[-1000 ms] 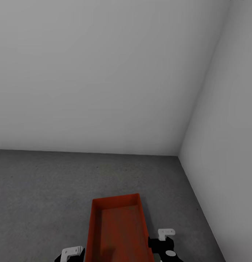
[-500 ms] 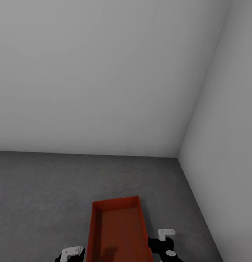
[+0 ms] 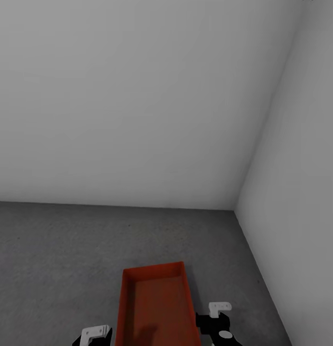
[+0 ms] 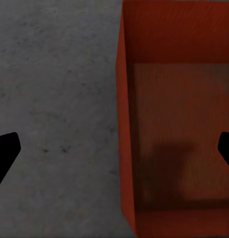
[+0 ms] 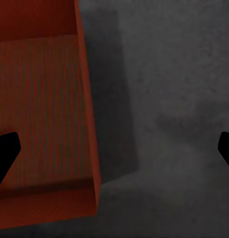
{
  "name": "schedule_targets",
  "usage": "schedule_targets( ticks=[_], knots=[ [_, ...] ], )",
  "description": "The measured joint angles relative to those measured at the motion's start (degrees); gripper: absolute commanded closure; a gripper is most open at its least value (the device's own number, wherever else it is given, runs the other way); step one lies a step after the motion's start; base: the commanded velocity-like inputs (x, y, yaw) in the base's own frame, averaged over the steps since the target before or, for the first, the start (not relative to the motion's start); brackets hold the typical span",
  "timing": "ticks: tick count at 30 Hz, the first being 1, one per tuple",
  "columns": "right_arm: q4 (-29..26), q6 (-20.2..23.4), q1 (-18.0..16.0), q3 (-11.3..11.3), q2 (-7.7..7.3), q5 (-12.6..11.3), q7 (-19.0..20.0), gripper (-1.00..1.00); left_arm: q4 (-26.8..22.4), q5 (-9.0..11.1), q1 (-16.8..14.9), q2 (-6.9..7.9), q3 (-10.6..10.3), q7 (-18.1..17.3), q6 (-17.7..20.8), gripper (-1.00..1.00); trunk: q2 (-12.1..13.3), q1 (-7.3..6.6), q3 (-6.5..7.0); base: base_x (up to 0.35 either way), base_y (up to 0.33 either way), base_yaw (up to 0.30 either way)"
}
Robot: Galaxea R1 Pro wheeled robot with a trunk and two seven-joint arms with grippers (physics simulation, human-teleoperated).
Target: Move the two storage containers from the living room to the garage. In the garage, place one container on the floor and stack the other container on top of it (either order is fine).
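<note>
One storage container, red-orange w/ open top, is seen in the garage near the corner of two plain walls, standing on the dark concrete floor. The right wrist view shows a shadow right against it, so I judge it is resting on the floor, not carried, though I cannot be sure. The left gripper has its two fingers wide apart, one outside and one inside the container's long side wall, so the thin wall passes between them w/o visible contact. The right gripper is the same: fingers far apart, astride the opposite long wall. Probably the arms do not support the bin like this, and the floor bears the weight. Room for moving: free floor lies ahead and to the left; the right side wall is nearer. The second container is still to be stacked.
</note>
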Motion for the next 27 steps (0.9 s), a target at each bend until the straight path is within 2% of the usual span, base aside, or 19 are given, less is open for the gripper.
schedule_targets(
  ticks=[4,16,27],
  knots=[
    [0.0,0.0,0.0,0.0,0.0,0.0,0.01,-1.0,0.0,0.0,0.0,0.0,0.0,0.0,0.0,-1.0,1.6,-0.88,0.72,0.0,0.0,0.0],
    [0.0,0.0,0.0,0.0,0.0,0.0,-0.01,-1.0,0.0,0.0,0.0,-0.01,0.02,0.0,0.0,-1.0,1.62,-0.88,0.72,-0.007,0.0,0.0],
    [0.0,0.0,0.0,0.0,0.0,0.0,0.02,-1.0,0.0,0.0,0.0,0.0,0.03,0.0,-0.07,-1.0,1.62,-0.88,0.72,-0.122,0.0,0.0]
  ],
)
